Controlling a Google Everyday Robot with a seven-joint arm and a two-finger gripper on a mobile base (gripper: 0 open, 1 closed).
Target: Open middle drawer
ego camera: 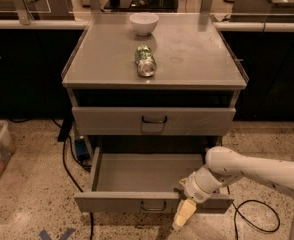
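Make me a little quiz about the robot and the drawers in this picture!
1. True or false: the middle drawer is pulled out, so you can see its grey tray.
2. What lies on its side on the cabinet top? A) a can B) a spoon C) a banana
3. Fill in: the gripper is at the middle drawer's front, to the picture's ____ of the handle.

Key: 1 true; 2 A; 3 right.
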